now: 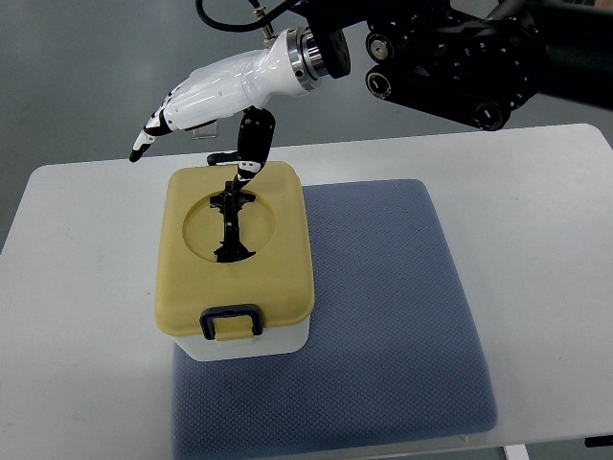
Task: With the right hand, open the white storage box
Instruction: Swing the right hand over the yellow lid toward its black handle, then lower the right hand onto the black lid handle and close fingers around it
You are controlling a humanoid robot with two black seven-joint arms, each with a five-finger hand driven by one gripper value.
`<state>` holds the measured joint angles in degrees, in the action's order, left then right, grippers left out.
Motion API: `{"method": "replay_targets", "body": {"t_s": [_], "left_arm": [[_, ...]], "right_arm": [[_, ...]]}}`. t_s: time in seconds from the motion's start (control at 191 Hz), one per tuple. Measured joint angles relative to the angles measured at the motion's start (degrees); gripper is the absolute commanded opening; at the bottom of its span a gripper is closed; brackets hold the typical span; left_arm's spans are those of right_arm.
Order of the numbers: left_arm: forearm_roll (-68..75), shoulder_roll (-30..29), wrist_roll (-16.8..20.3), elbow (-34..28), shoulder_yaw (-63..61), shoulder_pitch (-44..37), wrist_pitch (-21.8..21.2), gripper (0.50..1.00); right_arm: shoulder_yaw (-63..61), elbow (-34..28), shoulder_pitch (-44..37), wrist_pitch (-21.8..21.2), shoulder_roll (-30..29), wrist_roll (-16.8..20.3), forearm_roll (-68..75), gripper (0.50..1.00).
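A: Where's our right hand [196, 101] rn?

B: Up by the table's [77, 287] far edge, arm [450, 53] coming in from the top-right corner. We see it hovering above the far-left part of the white storage box [239, 264] — fingers [153, 126] stretched out straight toward the left, spread a bit, gripping nothing. The thumb [251, 144] hangs down over the box's far rim, its tip looks close to the lid, but we can't tell if it's actually touching.

A: And the box itself?

B: Sits on the left part of the blue-grey mat [383, 316], approx. mid-table, nearer the table's left side than the right. White body, yellow lid [192, 278] closed on top. The lid has a round recess w/ a black folding handle [231, 225] lying flat in it, running far-to-near.

A: Latch?

B: We see a dark-blue clip [231, 319] on the near edge of the lid, down against the front wall — looks shut. There's something small and clear [213, 132] just past the far edge of the box under the palm; too small for us to say what it is.

A: Left hand?

B: Not in our view at all.
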<state>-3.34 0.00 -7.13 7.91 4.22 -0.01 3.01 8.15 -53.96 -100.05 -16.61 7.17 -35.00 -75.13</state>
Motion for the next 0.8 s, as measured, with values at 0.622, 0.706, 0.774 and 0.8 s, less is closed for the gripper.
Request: {"method": "replay_targets", "body": {"t_s": [0.622, 0.706, 0.774, 0.8], "left_arm": [[0.00, 0.00, 0.01, 0.00, 0.00, 0.01, 0.04, 1.000], [0.00, 0.00, 0.01, 0.00, 0.00, 0.01, 0.04, 1.000], [0.00, 0.00, 0.01, 0.00, 0.00, 0.00, 0.04, 1.000], [0.00, 0.00, 0.01, 0.00, 0.00, 0.01, 0.04, 1.000]], "right_arm": [[0.02, -1.87, 4.34, -0.98, -1.74, 0.00, -8.34, 0.803], [-0.05, -1.87, 4.64, -0.88, -1.45, 0.00, -8.66, 0.795], [-0.12, -1.87, 4.74, -0.87, -0.91, 0.00, -8.86, 0.782], [-0.15, -1.88, 4.74, -0.87, -0.70, 0.00, -8.90, 0.772]]}}
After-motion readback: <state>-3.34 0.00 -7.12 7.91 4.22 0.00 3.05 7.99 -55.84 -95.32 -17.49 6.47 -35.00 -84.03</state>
